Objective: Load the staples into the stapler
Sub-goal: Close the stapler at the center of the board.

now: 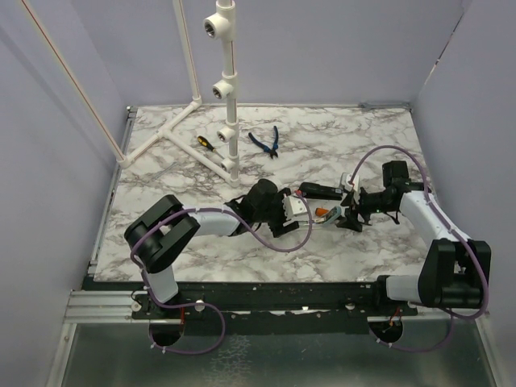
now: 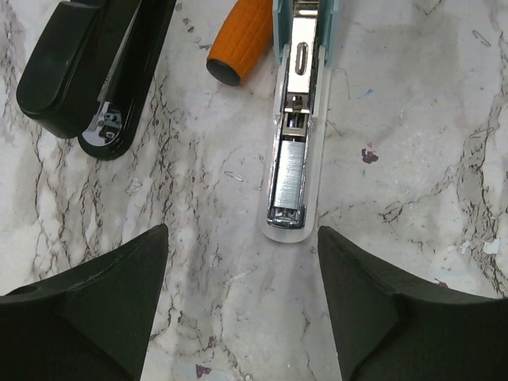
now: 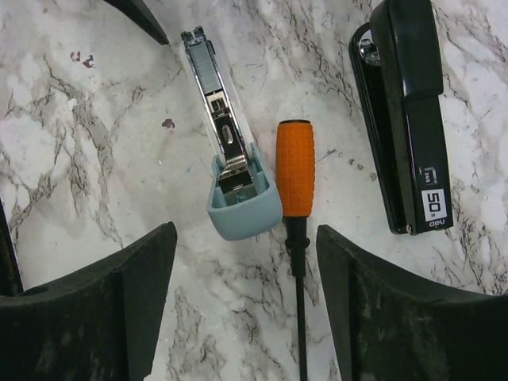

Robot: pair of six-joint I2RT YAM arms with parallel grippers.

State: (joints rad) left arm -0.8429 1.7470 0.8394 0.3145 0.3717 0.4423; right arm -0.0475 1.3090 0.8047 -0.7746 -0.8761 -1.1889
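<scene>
A: left claw (image 2: 242,258) status?
B: fingers apart, nothing in them, above the desk (image 2: 413,159). pale teal stapler (image 2: 295,119) at 12, staples (image 2: 287,171) sitting in its metal channel. black stapler (image 2: 87,71) at 11, orange screwdriver (image 2: 240,40) handle between the two.
A: right claw (image 3: 246,262)?
B: also apart, holding nothing. teal stapler at 12, screwdriver just beside it at 1, black stapler at 2, clear of both.

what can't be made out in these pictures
Left wrist view: the black stapler runs off the top edge, and its own body hides whether it holds staples.
Right wrist view: the orange screwdriver has its tip cut off by the bottom edge.
Top view: the pale teal stapler is too small to show its contents.
</scene>
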